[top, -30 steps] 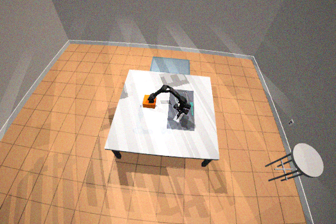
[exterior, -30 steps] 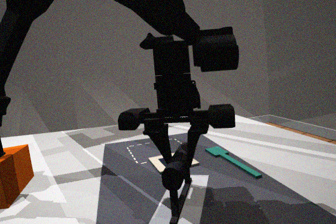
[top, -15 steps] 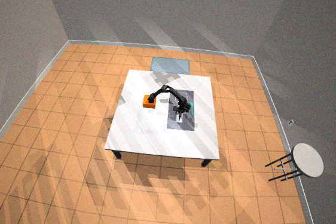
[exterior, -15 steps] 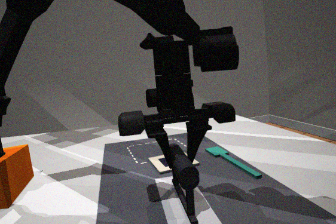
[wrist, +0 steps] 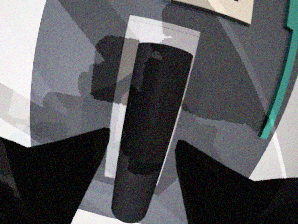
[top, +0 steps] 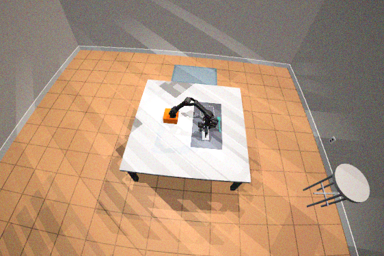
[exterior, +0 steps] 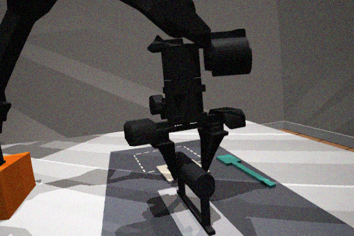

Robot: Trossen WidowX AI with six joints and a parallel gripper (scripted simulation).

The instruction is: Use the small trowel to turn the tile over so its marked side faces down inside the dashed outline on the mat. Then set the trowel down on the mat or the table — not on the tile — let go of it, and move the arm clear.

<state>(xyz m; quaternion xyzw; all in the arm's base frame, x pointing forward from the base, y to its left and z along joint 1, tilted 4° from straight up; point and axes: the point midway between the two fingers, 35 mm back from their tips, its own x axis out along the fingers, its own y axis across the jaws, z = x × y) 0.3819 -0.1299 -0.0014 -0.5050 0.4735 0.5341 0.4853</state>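
Note:
My gripper point(top: 207, 126) point(exterior: 190, 175) point(wrist: 143, 140) is open. Its fingers stand on either side of the rear part of the trowel's black handle, with a gap on each side in the wrist view. The trowel, a pale flat blade point(top: 205, 137) point(exterior: 169, 196) point(wrist: 167, 34) with a raised black handle point(exterior: 196, 174) point(wrist: 159, 95), lies on the dark mat point(top: 198, 144) point(exterior: 121, 201) point(wrist: 57, 65). The cream tile point(exterior: 164, 172) point(wrist: 215, 7) lies flat beyond the blade, near the dashed outline's close edge. A dark mark shows on its top. The fingers hide part of it.
A teal flat tool point(top: 219, 120) point(exterior: 249, 170) point(wrist: 284, 82) lies along the mat's right side. The orange block point(top: 170, 117) point(exterior: 19, 181) is at the arm's base on the left of the white table point(top: 160, 162). A round stool point(top: 352, 183) stands off to the right.

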